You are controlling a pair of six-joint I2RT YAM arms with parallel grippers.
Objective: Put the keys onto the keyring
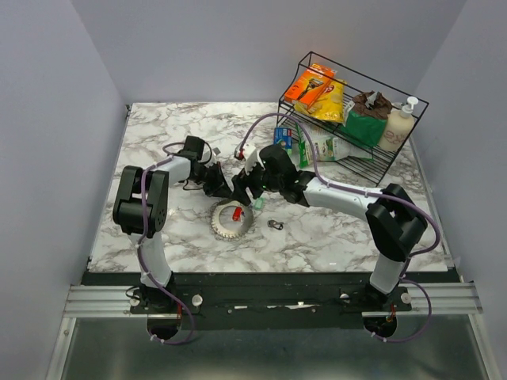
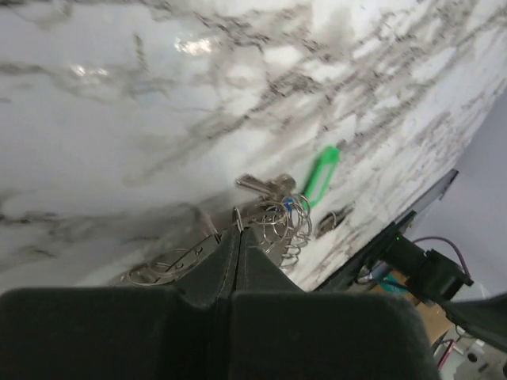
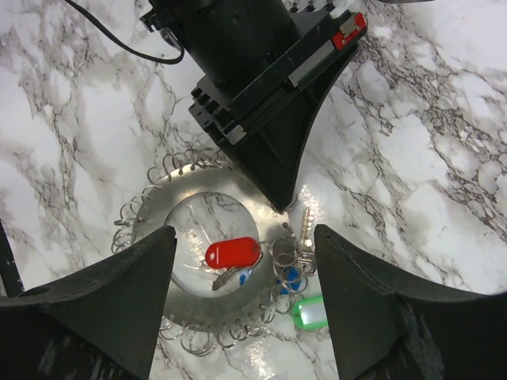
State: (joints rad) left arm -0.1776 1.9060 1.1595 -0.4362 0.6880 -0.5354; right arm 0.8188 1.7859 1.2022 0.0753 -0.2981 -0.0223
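The keyring (image 3: 158, 207) is a flat silver disc with many small wire loops round its rim, lying on the marble (image 1: 224, 231). A red-tagged key (image 3: 232, 253) rests in its middle hole. At its rim sit a silver key (image 3: 305, 226), a blue tag (image 3: 291, 279) and a green tag (image 3: 310, 313); the green tag (image 2: 321, 172) also shows in the left wrist view. My left gripper (image 2: 238, 234) is shut, its tip pinching a small wire loop on the keyring's rim (image 3: 279, 198). My right gripper (image 3: 245, 265) hovers open above the keyring, fingers (image 3: 119, 305) either side of the red tag.
A small loose metal piece (image 1: 275, 226) lies right of the keyring. A black wire rack (image 1: 352, 107) at the back right holds snack packets and a white bottle (image 1: 398, 127). Small cartons (image 1: 323, 148) stand in front of it. Grey walls surround the table.
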